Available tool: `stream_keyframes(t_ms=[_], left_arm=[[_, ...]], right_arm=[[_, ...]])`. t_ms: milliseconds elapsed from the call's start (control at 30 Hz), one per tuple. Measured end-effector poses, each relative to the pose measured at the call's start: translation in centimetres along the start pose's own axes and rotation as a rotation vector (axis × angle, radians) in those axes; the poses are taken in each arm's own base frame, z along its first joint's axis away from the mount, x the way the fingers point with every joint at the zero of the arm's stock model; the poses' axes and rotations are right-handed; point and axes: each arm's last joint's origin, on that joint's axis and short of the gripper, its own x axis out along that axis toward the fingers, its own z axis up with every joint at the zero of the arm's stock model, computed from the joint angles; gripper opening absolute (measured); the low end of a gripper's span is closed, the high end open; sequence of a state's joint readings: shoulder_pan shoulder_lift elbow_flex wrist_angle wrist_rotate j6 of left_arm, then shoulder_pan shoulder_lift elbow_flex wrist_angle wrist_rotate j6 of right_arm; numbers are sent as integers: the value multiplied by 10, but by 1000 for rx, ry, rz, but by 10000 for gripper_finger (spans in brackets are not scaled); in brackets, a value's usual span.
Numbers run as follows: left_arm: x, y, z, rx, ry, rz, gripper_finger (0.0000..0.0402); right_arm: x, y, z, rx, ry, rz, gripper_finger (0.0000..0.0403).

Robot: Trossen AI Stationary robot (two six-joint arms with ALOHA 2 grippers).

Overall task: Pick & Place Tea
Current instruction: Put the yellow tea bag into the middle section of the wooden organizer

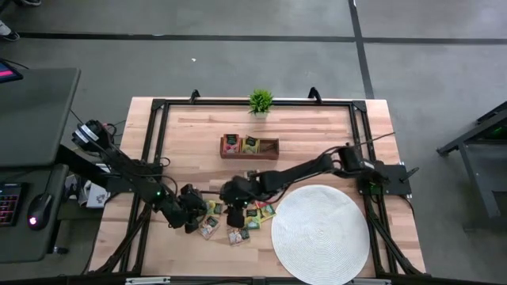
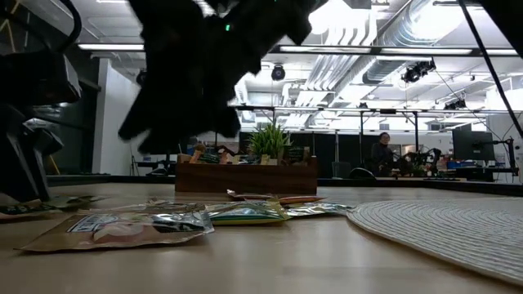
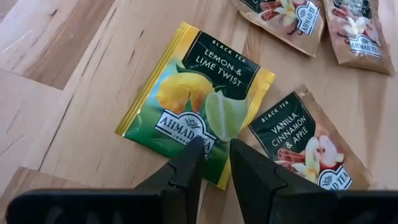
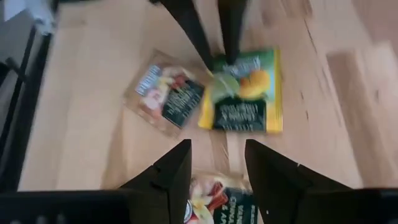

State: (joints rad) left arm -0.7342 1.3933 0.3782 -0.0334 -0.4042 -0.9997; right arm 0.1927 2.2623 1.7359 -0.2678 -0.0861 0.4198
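The left gripper hangs over the yellow Lemon & Lime Twist packet, its fingers a narrow gap apart with the tips at that packet's near edge; whether they pinch it or only touch it I cannot tell. A brown Vanilla, Cinnamon & Apple packet lies just beside the yellow packet. The right gripper hovers near the yellow packet too, fingers apart and holding nothing, with another packet below it. The remaining loose tea packets lie scattered around the yellow one, between it and the round white mat. Well beyond it stands a wooden box holding a few packets, then a small potted plant.
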Motion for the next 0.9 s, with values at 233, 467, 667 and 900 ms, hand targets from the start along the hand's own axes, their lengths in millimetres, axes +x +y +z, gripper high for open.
stream_keyframes(t_ms=[233,467,667,900], left_arm=[[0,2,0,5,-21,29,85],[1,3,0,7,-33,42,85],[1,4,0,8,-48,54,85],[1,4,0,4,-55,50,85]], right_arm=[[17,-11,-1,367,-32,19,169],[15,-25,6,709,-71,5,195],[16,-29,9,814,-95,13,216],[16,-30,9,842,-110,-5,222]])
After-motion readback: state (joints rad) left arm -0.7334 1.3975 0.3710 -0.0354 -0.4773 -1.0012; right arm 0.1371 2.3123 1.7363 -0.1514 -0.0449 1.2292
